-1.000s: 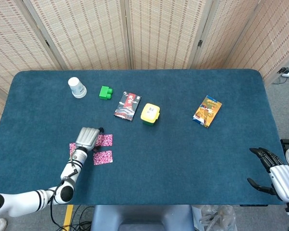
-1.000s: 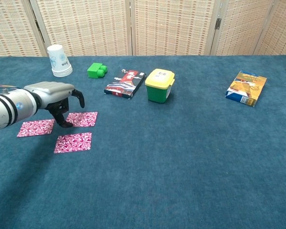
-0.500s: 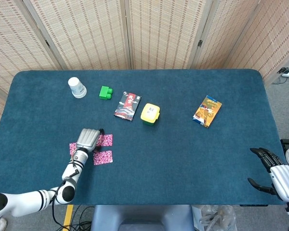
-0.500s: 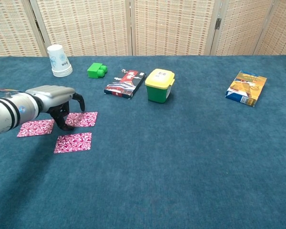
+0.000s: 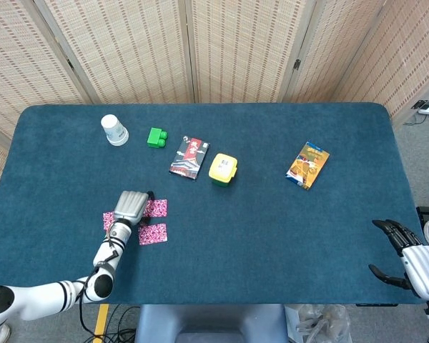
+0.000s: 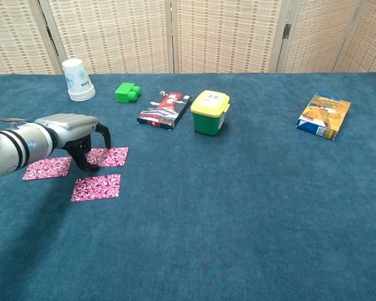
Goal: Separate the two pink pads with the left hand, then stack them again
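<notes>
Left hand [image 6: 75,133] lowered, fingers curled down and gripping nothing, over the far pink pad [image 6: 109,156] — two more pink pads [image 6: 96,187] just nearer (right hand [image 5: 415,261] idle, open) — well apart.

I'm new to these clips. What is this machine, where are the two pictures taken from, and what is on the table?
It is a two-armed robot with finger hands at a blue table. The head view looks down from above; the chest view looks across from lower down. The left hand is lowered, fingers curled down, over three pink pads lying apart; whether it touches one is unclear. The right hand waits open at the table's edge. Also there: paper cups, a green block, a dark packet, a yellow-lidded green tub and an orange packet.
</notes>
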{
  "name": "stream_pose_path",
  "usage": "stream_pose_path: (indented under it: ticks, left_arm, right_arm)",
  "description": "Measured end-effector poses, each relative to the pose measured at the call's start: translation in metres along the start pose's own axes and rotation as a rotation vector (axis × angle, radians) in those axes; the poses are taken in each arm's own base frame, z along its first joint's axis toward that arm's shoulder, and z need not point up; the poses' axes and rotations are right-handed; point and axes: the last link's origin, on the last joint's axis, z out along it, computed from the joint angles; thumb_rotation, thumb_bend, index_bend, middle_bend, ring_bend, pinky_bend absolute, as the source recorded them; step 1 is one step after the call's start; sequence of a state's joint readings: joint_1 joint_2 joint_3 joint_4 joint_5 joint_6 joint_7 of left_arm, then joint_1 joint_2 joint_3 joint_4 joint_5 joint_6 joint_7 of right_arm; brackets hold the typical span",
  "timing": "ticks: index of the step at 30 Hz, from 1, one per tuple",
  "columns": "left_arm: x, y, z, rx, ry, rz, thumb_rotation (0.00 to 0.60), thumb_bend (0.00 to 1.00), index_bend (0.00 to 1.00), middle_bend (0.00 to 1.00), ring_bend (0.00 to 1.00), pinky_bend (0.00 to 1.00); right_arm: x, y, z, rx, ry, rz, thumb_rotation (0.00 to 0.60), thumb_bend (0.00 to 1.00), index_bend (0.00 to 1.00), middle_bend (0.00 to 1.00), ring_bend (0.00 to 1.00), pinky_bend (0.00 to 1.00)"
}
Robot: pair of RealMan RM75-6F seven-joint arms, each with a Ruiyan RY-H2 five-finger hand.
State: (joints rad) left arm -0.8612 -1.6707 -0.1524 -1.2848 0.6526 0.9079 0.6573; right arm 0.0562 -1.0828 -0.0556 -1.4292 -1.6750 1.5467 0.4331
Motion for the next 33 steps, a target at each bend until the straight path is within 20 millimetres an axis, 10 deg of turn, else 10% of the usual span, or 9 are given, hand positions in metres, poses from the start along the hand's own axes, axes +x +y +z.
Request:
stream_pose_path:
  ticks: [33]
  left_arm:
    - [0.014,-0.016,-0.028,-0.001,0.058,-0.043,0.600,0.33,0.39,0.97,0.95,1.00]
  right_arm:
    - [-0.001,0.002,0.001,0.007,0.006,0.011,0.600,0.27,0.10,0.18,0.10,0.16]
